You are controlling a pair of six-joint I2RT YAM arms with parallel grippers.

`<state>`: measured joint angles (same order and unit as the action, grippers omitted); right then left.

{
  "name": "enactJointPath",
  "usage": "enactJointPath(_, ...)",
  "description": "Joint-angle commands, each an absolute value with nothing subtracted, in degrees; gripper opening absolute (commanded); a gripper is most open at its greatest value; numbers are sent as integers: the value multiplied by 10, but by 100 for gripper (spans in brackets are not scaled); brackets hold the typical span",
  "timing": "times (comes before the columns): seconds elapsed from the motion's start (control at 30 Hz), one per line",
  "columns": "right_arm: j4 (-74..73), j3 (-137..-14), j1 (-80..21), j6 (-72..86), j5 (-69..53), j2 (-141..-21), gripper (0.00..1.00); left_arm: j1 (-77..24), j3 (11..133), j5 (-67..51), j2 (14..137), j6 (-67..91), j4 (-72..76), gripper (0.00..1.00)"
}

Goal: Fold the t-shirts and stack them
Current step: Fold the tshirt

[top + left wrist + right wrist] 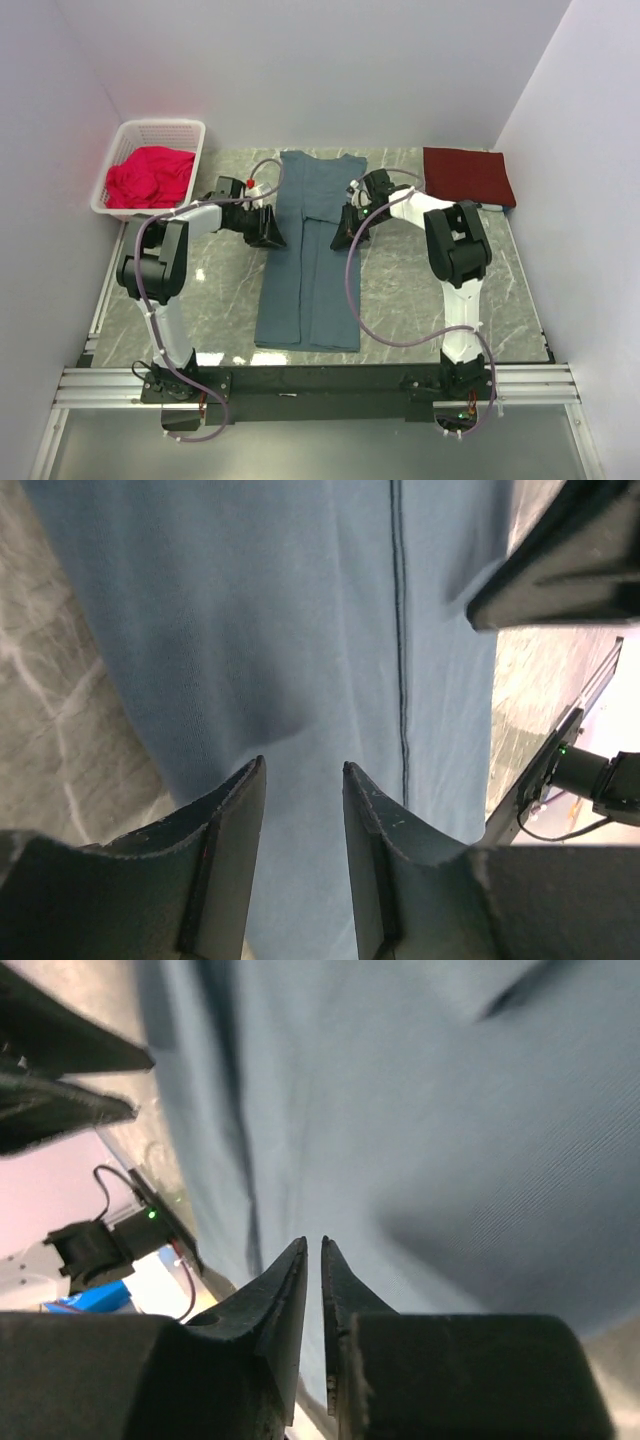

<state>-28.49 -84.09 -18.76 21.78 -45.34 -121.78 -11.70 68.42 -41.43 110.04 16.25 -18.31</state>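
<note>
A slate blue-grey t-shirt (308, 270) lies on the marble table, folded into a long strip that runs from the back toward the arm bases. My left gripper (272, 232) hovers at the strip's left edge. In the left wrist view, the left gripper (304, 764) is open over the blue cloth (300, 610) with nothing between its fingers. My right gripper (342, 228) sits at the strip's right edge. The right gripper (313, 1241) shows only a thin empty gap above the cloth (420, 1110). A dark maroon t-shirt (468, 175) lies folded at the back right.
A white basket (190, 130) holding a bright pink-red cloth (148, 176) stands at the back left. White walls close in the table on three sides. The black rail with the arm bases (320, 380) runs along the near edge.
</note>
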Motion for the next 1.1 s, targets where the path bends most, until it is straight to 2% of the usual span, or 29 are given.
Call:
enactJointPath(0.0, -291, -881, -182, 210, -447, -1243, 17, -122, 690, -443, 1113, 163, -170, 43)
enactJointPath(0.13, -317, -931, -173, 199, -428, -1292, 11, -122, 698, -441, 1145, 172, -158, 41)
enactJointPath(0.27, -333, -975, -156, 191, -403, -1331, 10, -123, 714, -432, 1172, 180, -149, 41)
enactJointPath(0.57, -373, -1111, -130, 170, -376, -1412, 10, -122, 794, -425, 1238, 199, -147, 41)
enactJointPath(0.73, -397, -1188, -130, 146, -364, -1417, 12, -123, 809, -452, 1218, 203, -145, 45)
enactJointPath(0.83, -433, -1209, -131, 104, -372, -1369, 17, -123, 773, -474, 1144, 164, -144, 54)
enactJointPath(0.87, -444, -1202, -132, 92, -378, -1347, 21, -121, 758, -476, 1114, 132, -142, 60)
enactJointPath(0.93, -446, -1144, -137, 46, -390, -1288, 28, -120, 726, -472, 1017, 88, -143, 67)
enactJointPath(0.97, -442, -1115, -140, 26, -388, -1218, 40, -120, 696, -473, 984, 26, -151, 71)
enactJointPath(1.07, -426, -982, -161, -63, -353, -1065, 60, -117, 647, -462, 870, -116, -205, 76)
